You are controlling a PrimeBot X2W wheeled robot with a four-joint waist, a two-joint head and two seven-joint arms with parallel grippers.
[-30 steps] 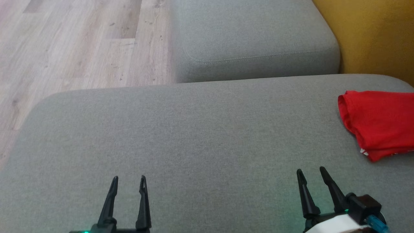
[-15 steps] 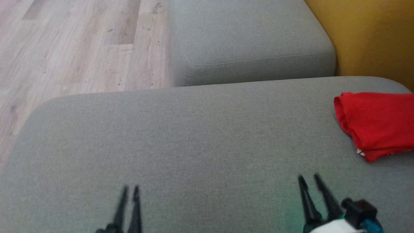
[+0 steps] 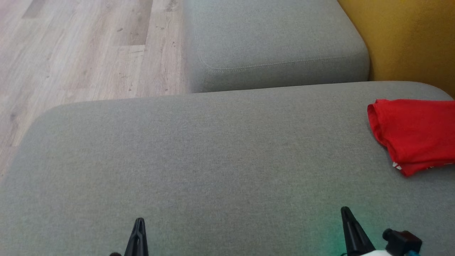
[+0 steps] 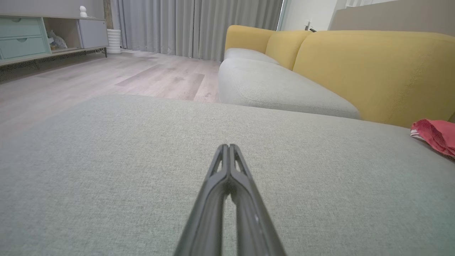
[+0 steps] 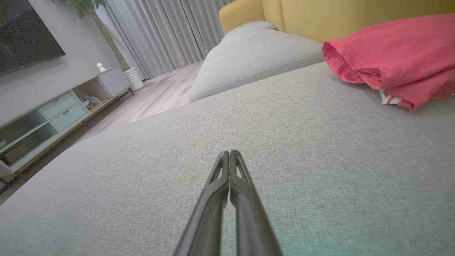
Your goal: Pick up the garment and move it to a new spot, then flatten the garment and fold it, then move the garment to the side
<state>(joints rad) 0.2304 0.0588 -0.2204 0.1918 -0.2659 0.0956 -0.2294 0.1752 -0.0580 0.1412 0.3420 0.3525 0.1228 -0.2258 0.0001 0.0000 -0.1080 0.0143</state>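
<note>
Jaws on both arms are pressed together, holding nothing.

Head view: the left jaws' fingers (image 3: 138,238) and the right jaws' fingers (image 3: 352,234) rise over the near edge of the grey seat cushion (image 3: 213,149), well apart. The folded red garment (image 3: 414,133) lies on that cushion's far right end, near the yellow backrest (image 3: 408,35). Wood floor (image 3: 71,53) lies past its left end.

Left wrist view: the shut fingers (image 4: 211,202) point across the cushion (image 4: 106,170), with the garment (image 4: 435,133) at its right end.

Right wrist view: the shut fingers (image 5: 209,206) point over the cushion (image 5: 320,160). The garment (image 5: 391,53) lies ahead to the right, white trim showing beneath.
</note>
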